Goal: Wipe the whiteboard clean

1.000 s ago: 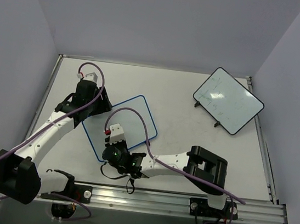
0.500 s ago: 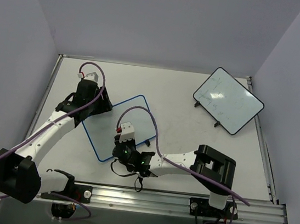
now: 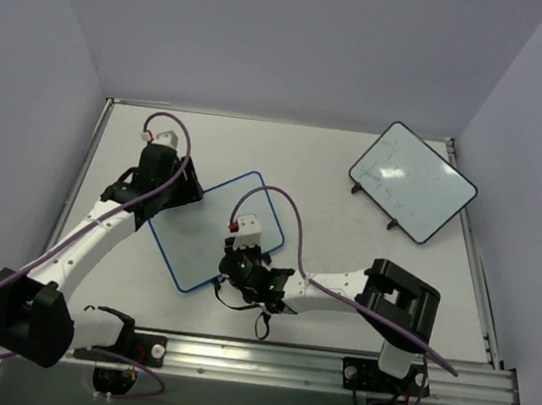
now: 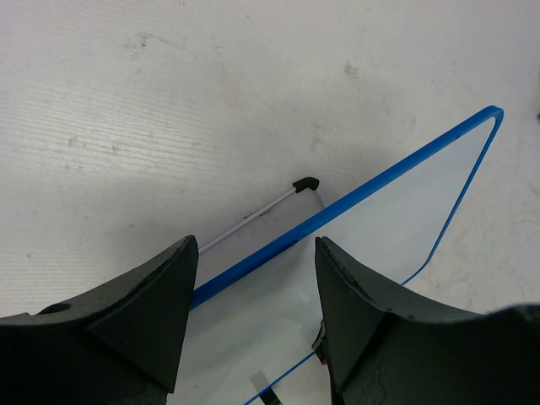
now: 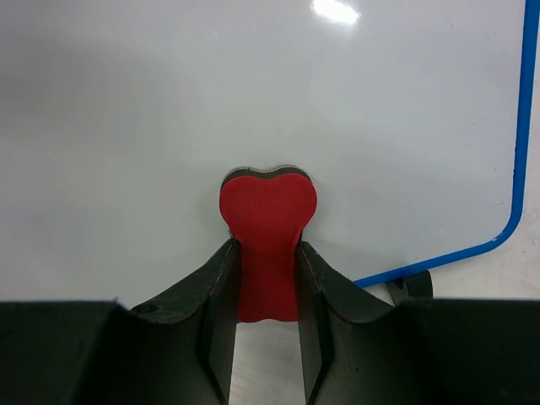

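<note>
While the right gripper (image 5: 266, 253) clamps a red heart-shaped eraser (image 5: 268, 207), the blue-framed whiteboard (image 5: 253, 101) looks clean (glare aside). The left gripper (image 4: 257, 253) gapes astride its edge.

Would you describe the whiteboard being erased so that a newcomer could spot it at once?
On the white table, look left of centre. The whiteboard sits there askew, and the right gripper holds a red eraser on it. Its thin blue frame sets it apart from the black-framed board with faint marks near the far right corner.
</note>
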You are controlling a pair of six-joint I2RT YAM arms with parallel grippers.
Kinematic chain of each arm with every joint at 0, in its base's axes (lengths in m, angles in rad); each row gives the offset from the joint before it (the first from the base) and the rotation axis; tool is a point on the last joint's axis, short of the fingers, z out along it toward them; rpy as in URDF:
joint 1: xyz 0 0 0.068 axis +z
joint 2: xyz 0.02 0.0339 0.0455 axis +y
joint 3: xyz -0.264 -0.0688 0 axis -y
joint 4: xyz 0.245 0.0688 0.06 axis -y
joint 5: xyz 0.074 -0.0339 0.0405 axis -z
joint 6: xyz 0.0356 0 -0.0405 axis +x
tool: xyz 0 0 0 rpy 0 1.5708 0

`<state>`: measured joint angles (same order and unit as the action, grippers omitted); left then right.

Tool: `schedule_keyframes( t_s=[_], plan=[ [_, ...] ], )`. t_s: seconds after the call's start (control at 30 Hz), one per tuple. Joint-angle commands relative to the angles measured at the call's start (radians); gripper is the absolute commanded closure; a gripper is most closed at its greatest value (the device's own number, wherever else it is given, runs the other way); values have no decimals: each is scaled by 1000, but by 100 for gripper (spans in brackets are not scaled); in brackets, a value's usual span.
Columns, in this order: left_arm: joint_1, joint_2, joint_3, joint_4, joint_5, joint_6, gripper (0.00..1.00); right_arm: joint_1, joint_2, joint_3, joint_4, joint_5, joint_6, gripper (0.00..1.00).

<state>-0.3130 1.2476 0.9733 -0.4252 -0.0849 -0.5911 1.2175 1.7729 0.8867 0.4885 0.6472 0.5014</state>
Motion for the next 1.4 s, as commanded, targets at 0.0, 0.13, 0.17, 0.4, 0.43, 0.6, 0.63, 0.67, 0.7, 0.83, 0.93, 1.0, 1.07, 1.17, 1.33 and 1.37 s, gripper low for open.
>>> schedule_keyframes(
  t_s=[0.0,0.13,0.17,0.4,0.43,0.6,0.63,0.67,0.7,0.83,0.93,1.0,1.07,1.17,1.33,1.37],
  plan=[
    [-24,7,33,-37,36,-19,34,4,36,61,-36,26,-23,100],
    [-28,10,33,-37,34,-21,34,36,86,170,-64,19,-61,100],
    [-29,12,33,-37,33,-22,34,42,109,194,-74,16,-70,100],
    [-37,10,38,-40,27,-22,34,88,204,385,-110,-20,-121,100],
    [-37,10,38,-41,27,-22,34,94,218,399,-114,-26,-124,100],
    [-40,13,38,-43,27,-22,34,119,252,458,-131,-40,-146,100],
    [-40,13,38,-41,27,-22,34,128,260,474,-134,-41,-147,100],
    [-41,13,39,-41,27,-24,34,131,266,483,-139,-44,-153,100],
    [-43,13,39,-41,25,-24,34,135,269,491,-142,-44,-155,100],
    [-49,15,42,-43,22,-26,34,149,290,514,-156,-46,-158,100],
    [-51,16,45,-43,20,-27,34,154,293,512,-157,-44,-155,100],
    [-52,19,48,-44,20,-27,34,154,292,502,-160,-41,-152,100],
    [-54,19,50,-44,20,-27,34,154,283,489,-159,-37,-146,100],
    [-57,22,51,-46,19,-29,34,148,264,459,-159,-23,-136,100],
    [-63,27,53,-43,16,-30,34,107,217,385,-156,-14,-115,100],
    [-63,29,54,-43,16,-30,34,99,208,374,-156,-15,-104,100]
  ],
)
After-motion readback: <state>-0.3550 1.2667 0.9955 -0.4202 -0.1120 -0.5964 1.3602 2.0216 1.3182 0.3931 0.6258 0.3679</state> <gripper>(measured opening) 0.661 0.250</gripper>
